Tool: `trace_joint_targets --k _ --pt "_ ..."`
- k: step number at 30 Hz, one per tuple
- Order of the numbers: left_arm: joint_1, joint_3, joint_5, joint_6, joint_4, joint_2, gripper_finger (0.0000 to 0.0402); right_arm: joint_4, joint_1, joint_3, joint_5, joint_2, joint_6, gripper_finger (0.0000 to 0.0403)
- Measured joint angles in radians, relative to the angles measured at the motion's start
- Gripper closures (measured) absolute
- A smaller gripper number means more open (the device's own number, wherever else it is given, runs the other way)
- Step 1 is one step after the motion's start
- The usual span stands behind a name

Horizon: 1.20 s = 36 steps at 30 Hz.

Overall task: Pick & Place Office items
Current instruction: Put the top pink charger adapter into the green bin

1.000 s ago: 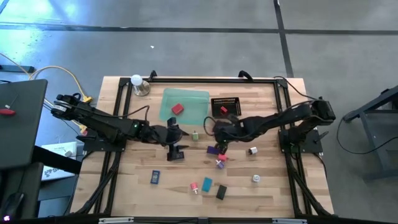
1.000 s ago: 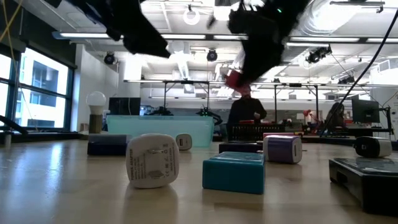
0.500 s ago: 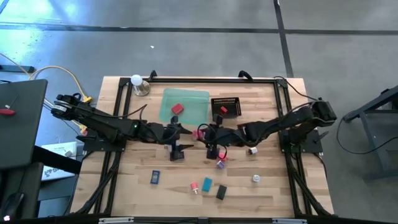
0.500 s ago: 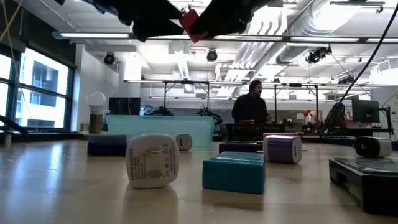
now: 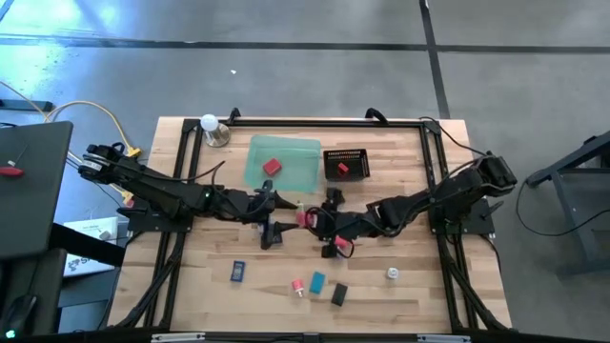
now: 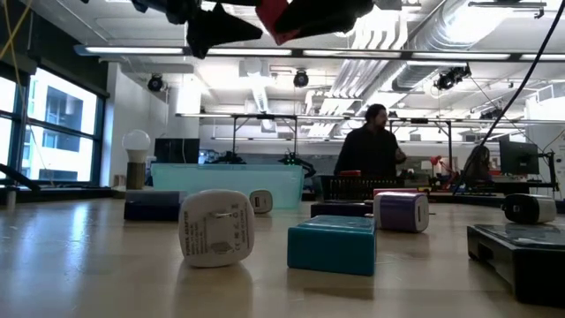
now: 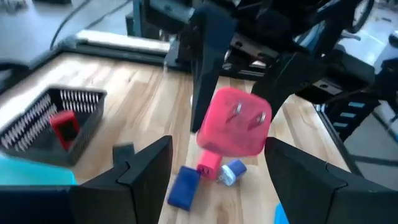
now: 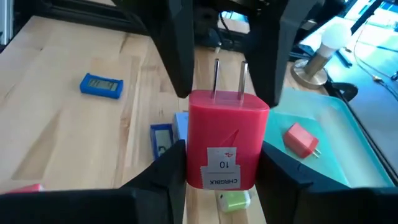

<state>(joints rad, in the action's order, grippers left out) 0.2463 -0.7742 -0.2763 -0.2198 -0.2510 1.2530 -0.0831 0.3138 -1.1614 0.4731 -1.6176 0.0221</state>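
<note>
High view: two grippers meet mid-table over scattered office items.

One red charger plug (image 8: 222, 146) is clamped between the right gripper (image 5: 307, 217) fingers, lifted above the table, prongs pointing at the left gripper (image 5: 274, 203), whose fingers stand spread apart just beside it. One green tray (image 5: 255, 167) holds a single red item (image 5: 272, 167); one black mesh basket (image 5: 355, 154) holds another red item (image 5: 343, 170). On the table (image 5: 191, 276) lie one blue item (image 5: 237, 272), one teal block (image 5: 316, 281) and one white piece (image 5: 392, 273).

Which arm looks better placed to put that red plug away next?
Probably the left. The right gripper is shut on the red plug; the left gripper is open, facing it. The green tray lies close by.
</note>
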Motion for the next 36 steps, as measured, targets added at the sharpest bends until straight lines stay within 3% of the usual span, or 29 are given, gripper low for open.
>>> trace_joint_targets --k 12,25,36 --pt "-0.013 -0.001 0.008 0.243 -0.032 -0.001 0.0156 0.085 -0.027 0.001 -0.012 0.000 -0.067 0.0267" --pt "-0.004 -0.001 0.013 0.332 -0.086 0.000 0.0158 0.125 -0.029 0.001 -0.061 0.000 -0.102 0.0267" --pt "0.021 -0.001 0.007 0.403 -0.199 0.091 0.0221 0.100 -0.028 0.003 -0.062 -0.001 -0.099 0.0266"
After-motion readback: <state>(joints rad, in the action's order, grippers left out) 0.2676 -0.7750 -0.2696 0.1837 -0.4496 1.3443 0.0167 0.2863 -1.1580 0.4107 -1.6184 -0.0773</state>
